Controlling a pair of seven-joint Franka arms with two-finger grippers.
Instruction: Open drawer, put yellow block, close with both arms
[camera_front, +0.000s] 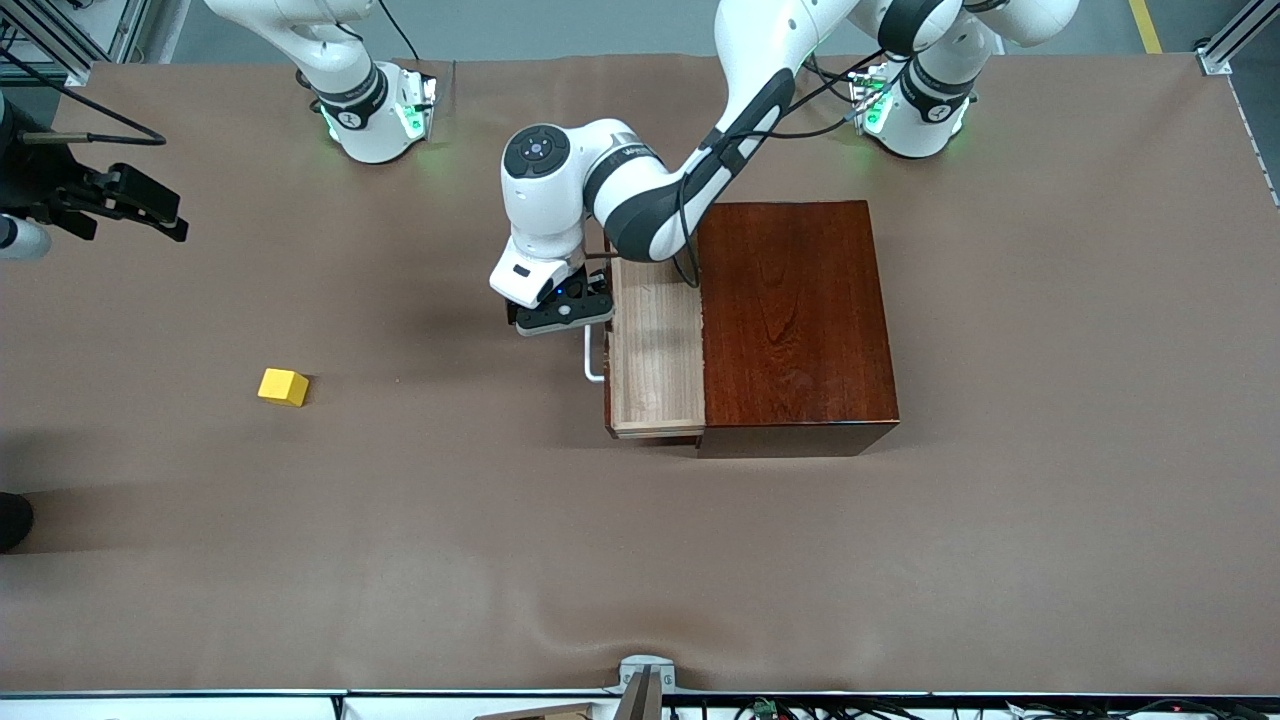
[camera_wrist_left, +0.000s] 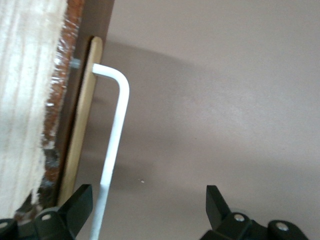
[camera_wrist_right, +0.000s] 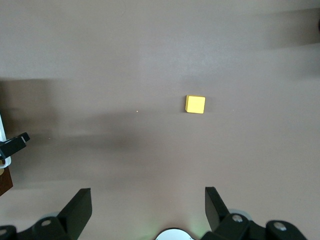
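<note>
The jaws of the left gripper (camera_wrist_left: 145, 210) are spread above the white handle (camera_front: 592, 360) of the part-open drawer (camera_front: 657, 350); the right gripper (camera_wrist_right: 145, 210), jaws apart, waits. The yellow block (camera_front: 283, 386), on the tabletop (camera_front: 400, 520) toward the right arm's end, is judged light and rigid, best pinched across flat faces.

Drawer (camera_front: 657, 360) is pulled out of the box (camera_front: 795, 325) toward the right arm's end of the table, handle (camera_front: 592, 362) on its front. Left gripper (camera_front: 563, 312) sits over the handle. Block (camera_front: 283, 387) lies well apart on the table (camera_front: 640, 560), further toward the right arm's end.
</note>
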